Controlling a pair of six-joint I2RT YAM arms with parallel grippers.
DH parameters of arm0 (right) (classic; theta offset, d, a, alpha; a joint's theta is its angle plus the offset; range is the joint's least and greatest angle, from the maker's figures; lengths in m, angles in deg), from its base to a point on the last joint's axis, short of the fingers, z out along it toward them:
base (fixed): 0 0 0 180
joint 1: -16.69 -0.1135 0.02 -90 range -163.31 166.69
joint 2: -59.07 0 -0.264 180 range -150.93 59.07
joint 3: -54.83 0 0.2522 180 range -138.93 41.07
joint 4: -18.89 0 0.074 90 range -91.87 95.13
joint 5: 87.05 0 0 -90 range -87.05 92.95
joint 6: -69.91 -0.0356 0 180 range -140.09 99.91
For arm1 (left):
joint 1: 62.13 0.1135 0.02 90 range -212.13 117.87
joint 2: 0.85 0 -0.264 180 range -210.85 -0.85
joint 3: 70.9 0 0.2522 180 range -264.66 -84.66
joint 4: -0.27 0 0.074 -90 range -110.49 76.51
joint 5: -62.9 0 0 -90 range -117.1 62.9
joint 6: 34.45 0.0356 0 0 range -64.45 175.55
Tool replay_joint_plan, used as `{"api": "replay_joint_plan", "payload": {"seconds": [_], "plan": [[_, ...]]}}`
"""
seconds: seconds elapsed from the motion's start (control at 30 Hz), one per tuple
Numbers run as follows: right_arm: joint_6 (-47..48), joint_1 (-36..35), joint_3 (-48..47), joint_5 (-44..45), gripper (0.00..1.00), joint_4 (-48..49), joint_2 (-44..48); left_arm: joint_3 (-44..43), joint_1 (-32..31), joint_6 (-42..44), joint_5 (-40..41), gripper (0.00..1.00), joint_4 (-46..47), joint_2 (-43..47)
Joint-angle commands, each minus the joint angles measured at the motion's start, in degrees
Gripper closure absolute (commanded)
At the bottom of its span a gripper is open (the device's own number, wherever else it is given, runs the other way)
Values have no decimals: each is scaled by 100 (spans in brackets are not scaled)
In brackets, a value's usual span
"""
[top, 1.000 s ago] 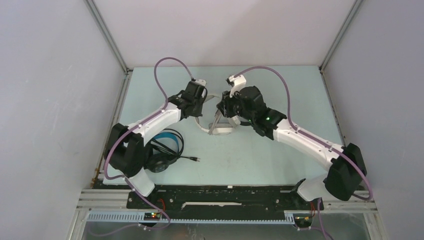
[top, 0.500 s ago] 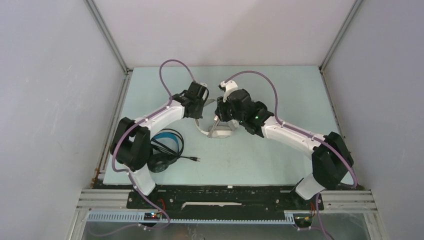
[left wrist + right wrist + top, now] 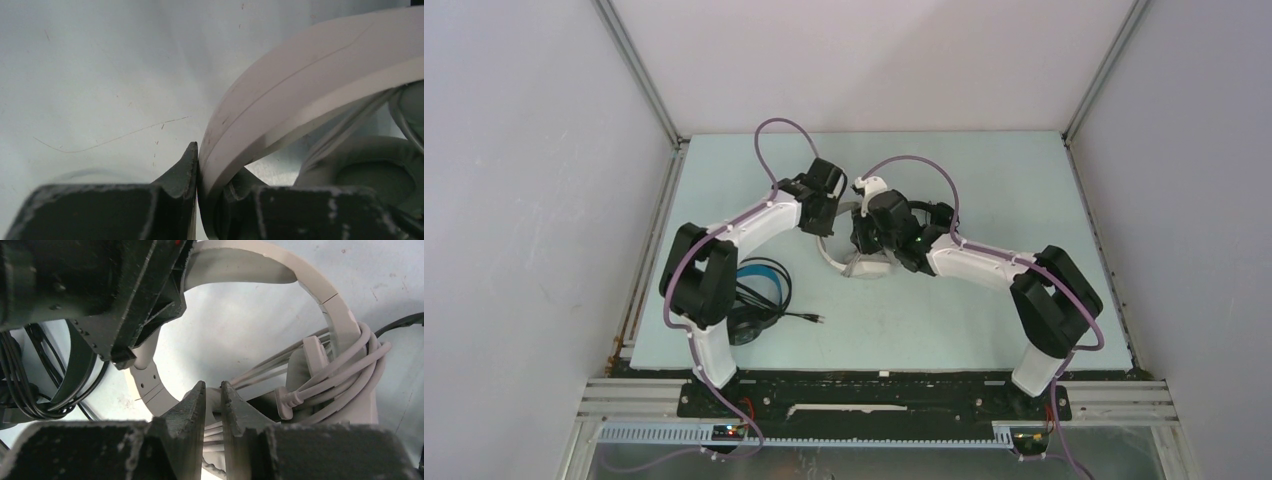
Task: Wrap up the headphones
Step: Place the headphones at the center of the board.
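The white headphones point(image 3: 300, 85) have a smooth, matt plastic headband. Their grey cable point(image 3: 350, 385) looks rubbery. The counter point(image 3: 100, 75) beside the left pincer point(image 3: 212, 170) is matt and scratched.

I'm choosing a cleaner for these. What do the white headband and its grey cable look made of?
Headband: likely hard plastic, smooth matte off-white, with a thin moulded seam line and small scuffs. Cable: probably a rubbery plastic sheath, matte pale grey, bending in soft loops round the headband.
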Motion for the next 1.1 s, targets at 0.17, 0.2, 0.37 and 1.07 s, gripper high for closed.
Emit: {"api": "replay_joint_plan", "payload": {"seconds": [0.17, 0.2, 0.37, 1.07], "plan": [[-130, 102, 259, 317, 80, 73, 86, -559, 98, 40, -549, 82, -218, 144], [-133, 106, 265, 300, 80, 89, 134, -549, 96, 40, -568, 81, -241, 156], [-105, 102, 265, 225, 80, 100, 139, -401, 98, 71, -786, 76, -319, 246], [-385, -25, 444, -100, 80, 776, -191, 423, 274, -93, -810, 66, -443, 682]]}}
